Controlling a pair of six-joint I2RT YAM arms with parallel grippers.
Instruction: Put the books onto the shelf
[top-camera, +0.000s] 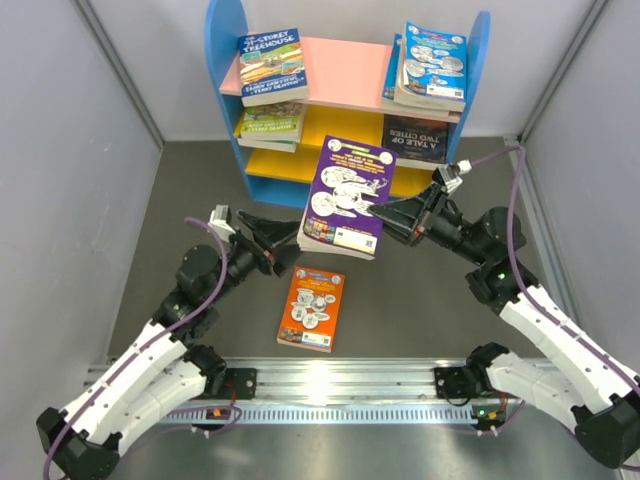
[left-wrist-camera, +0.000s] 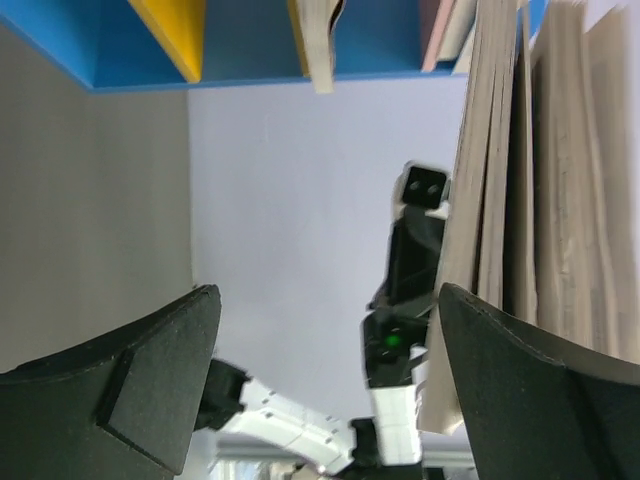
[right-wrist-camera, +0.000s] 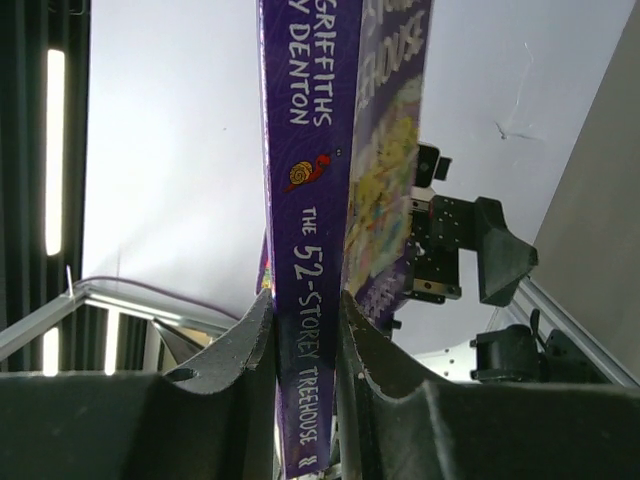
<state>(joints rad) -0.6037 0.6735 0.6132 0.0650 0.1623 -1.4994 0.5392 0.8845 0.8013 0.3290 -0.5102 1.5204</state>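
Top view looks down from above; both wrist views peer out between their own fingers (left-wrist-camera: 130, 390), apparently sharing the purple book (right-wrist-camera: 305, 200) close ahead.

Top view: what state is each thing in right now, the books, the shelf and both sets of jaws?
purple book: in the air, clamped at its spine by the right jaws.
orange book: flat on the table, cover up.
shelf: upright, books on its top two boards.
right jaws: shut on the purple book.
left jaws: wide open, holding nothing.
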